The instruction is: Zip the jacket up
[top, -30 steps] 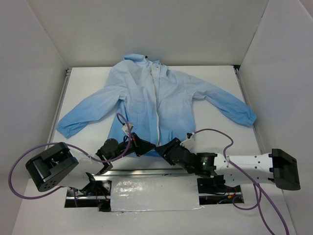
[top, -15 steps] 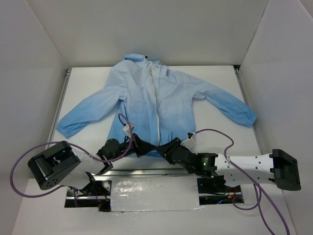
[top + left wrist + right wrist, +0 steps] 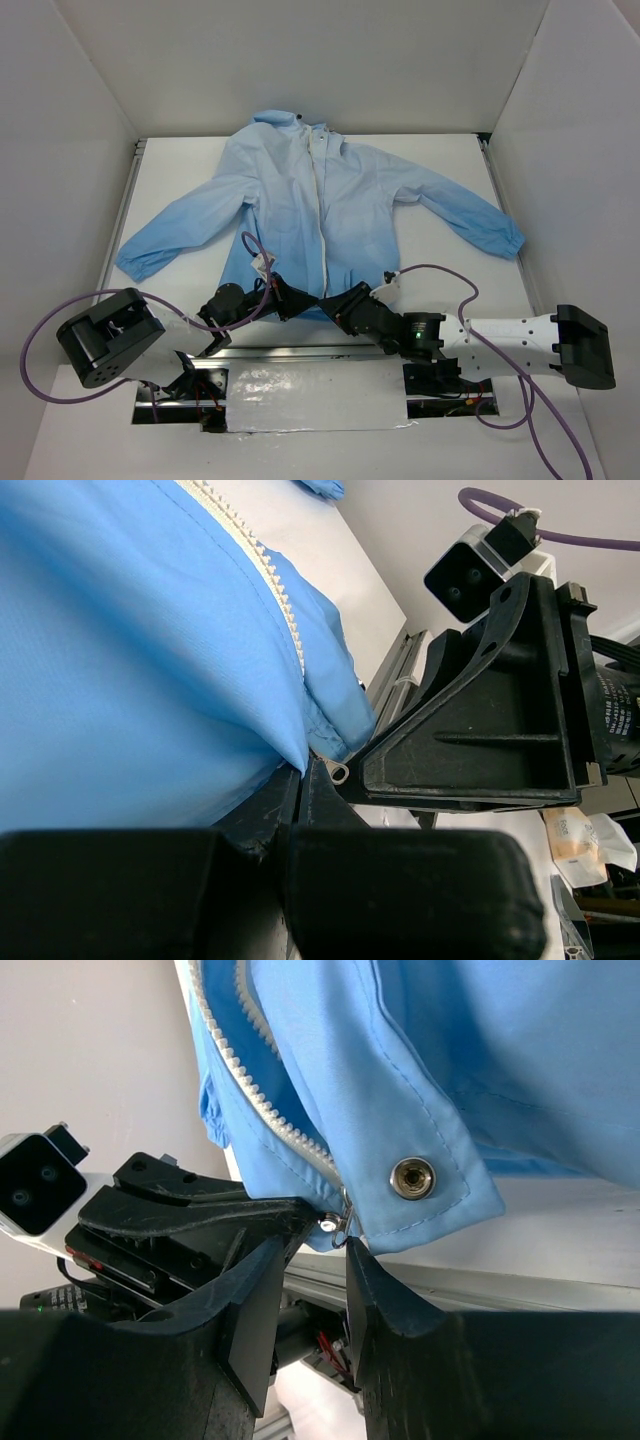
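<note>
The light-blue jacket (image 3: 330, 210) lies flat on the white table, front up, with its whitish zipper strip (image 3: 322, 220) down the centre. Both grippers meet at the bottom hem by the zipper's lower end. My left gripper (image 3: 298, 300) is shut on the jacket's hem; in the left wrist view its jaws (image 3: 302, 770) pinch the blue fabric edge. The metal zipper pull (image 3: 339, 772) sits just beside them. My right gripper (image 3: 342, 306) is open; in the right wrist view (image 3: 315, 1250) the zipper pull (image 3: 338, 1226) hangs at its fingertips, below a metal snap button (image 3: 413, 1176).
A metal rail (image 3: 300, 352) runs along the table's near edge under the hem. White walls close in the left, back and right. Purple cables (image 3: 440, 268) loop over both arms. A shiny plate (image 3: 310, 395) lies between the arm bases.
The left arm's elbow has shifted slightly to the right. Both grippers stay at the hem by the zipper's lower end.
</note>
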Controlling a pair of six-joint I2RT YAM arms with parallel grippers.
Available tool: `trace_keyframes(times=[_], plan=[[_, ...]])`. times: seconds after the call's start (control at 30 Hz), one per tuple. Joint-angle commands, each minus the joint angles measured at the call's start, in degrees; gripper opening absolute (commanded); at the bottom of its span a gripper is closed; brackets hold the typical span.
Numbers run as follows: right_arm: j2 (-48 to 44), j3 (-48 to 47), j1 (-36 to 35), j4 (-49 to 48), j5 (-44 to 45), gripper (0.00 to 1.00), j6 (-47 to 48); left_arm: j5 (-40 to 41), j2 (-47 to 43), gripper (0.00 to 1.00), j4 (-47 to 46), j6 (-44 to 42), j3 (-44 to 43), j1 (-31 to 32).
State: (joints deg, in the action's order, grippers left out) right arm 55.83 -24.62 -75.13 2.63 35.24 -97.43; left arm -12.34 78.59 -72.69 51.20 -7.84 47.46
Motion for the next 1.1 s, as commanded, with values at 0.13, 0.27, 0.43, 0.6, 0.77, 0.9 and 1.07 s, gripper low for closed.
trace_keyframes(times=[0.13,0.27,0.43,0.6,0.77,0.9,1.07], plan=[[0.9,1.2,-0.5,-0.6,2.3,0.38,-1.9,-1.0,-1.1,0.0,-15.2,-0.7,0.2,0.5],[0.7,2.0,-0.4,-0.9,2.2,0.38,-2.2,-0.9,-1.2,0.0,-15.3,-0.7,0.3,0.5],[0.3,3.2,-0.4,-1.8,2.4,0.31,-2.7,-0.9,-1.4,0.0,-14.8,-0.8,0.1,0.5],[0.0,2.9,-0.4,-1.9,2.7,0.26,-1.9,-1.1,-1.8,0.0,-14.5,-1.0,0.1,0.5],[-0.3,2.9,-0.4,-2.5,2.3,0.28,-1.0,-1.6,-0.8,0.0,-15.4,-0.8,0.2,0.5],[-0.3,2.4,-0.4,-4.2,0.9,0.33,-0.4,-1.5,0.1,0.0,-16.6,-0.6,0.4,0.5],[-1.1,2.5,-0.4,-4.5,0.2,0.33,-0.4,-1.7,0.3,0.0,-16.9,-0.8,0.4,0.5]])
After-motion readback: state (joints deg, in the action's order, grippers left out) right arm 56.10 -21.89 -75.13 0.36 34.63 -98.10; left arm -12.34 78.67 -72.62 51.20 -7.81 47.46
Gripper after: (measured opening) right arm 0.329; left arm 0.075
